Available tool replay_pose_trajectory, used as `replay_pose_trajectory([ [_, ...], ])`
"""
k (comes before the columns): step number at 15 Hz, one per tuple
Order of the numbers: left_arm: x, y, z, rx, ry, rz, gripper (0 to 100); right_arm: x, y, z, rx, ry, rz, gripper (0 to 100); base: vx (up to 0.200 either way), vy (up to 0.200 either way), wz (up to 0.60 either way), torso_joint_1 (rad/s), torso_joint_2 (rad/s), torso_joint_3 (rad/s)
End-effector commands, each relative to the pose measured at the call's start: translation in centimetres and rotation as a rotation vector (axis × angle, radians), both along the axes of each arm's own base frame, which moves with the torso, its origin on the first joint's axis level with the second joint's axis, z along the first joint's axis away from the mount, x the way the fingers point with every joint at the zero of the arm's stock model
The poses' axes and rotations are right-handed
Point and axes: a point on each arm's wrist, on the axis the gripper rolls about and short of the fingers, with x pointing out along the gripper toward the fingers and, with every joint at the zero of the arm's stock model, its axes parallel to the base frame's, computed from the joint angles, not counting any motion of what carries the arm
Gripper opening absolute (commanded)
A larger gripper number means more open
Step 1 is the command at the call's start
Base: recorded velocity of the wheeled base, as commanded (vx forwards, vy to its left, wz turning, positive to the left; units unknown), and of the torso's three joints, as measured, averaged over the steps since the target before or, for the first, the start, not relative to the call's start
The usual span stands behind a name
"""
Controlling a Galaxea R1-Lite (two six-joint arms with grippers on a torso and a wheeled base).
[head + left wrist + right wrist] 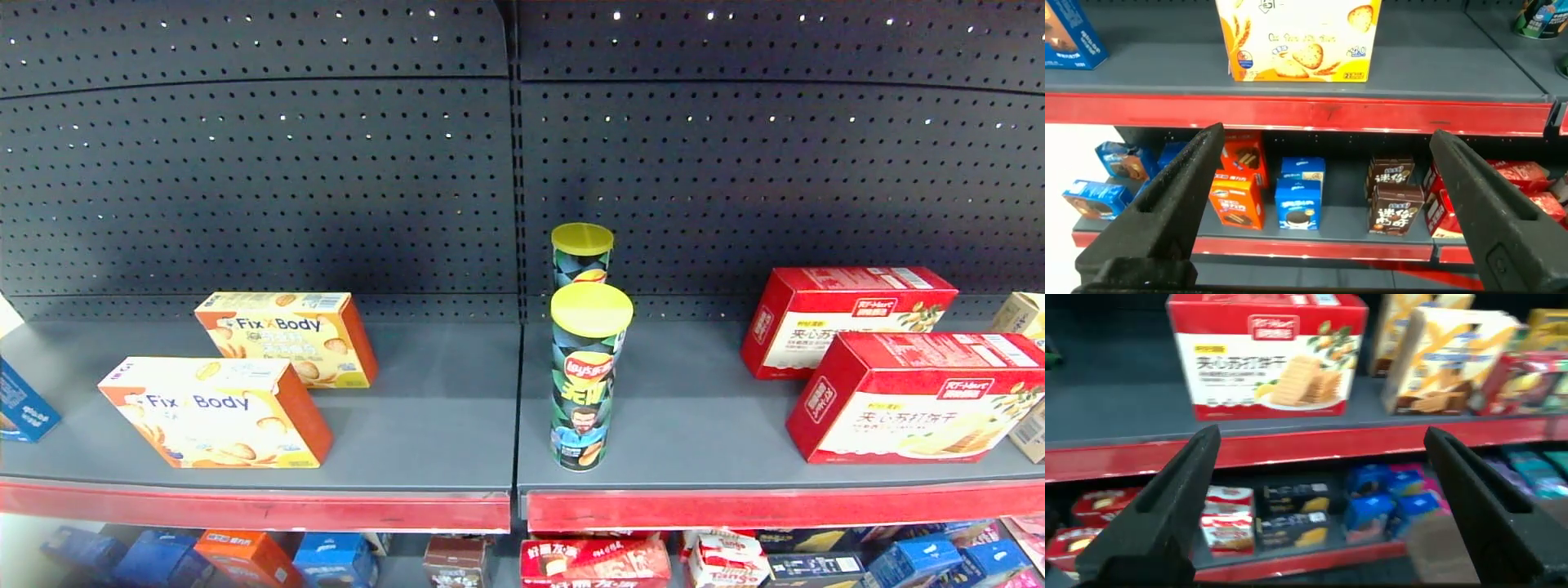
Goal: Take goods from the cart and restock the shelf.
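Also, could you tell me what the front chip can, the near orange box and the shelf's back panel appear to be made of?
Front chip can: likely paperboard tube under glossy printed wrap; its yellow lid looks like matte plastic. Near orange box: printed cardboard, judging by crisp folded edges. Back panel: probably dark painted metal, given its regular punched holes.

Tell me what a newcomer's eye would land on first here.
A yellow-lidded chip can stands upright mid-shelf, a second can right behind it. Orange biscuit boxes sit to its left, red boxes to its right. The left claw and right claw are open, empty.
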Motion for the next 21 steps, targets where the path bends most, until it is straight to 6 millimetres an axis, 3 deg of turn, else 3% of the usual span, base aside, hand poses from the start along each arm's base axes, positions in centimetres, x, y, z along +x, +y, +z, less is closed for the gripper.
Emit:
replay_pose_trajectory([
  [1,0.01,0.00,0.04,-0.001,0.001,0.000,100,0.07,0.17,-2.63,0.006,0.002,0.028,100,0.000,0.000,0.00,0.000,0.00,0.000],
  [6,0.02,0.00,-0.01,0.001,0.002,0.000,100,-0.18,0.50,-3.08,0.075,0.001,0.178,100,0.000,0.000,0.00,0.000,0.00,0.000],
  [10,0.01,0.00,0.04,-0.001,0.001,0.000,100,-0.20,0.22,-3.00,0.107,-0.020,0.055,100,0.000,0.000,0.00,0.000,0.00,0.000],
  [21,0.02,0.00,-0.01,-0.001,0.002,0.000,100,-0.20,0.23,-3.07,0.157,-0.021,0.066,100,0.000,0.000,0.00,0.000,0.00,0.000],
])
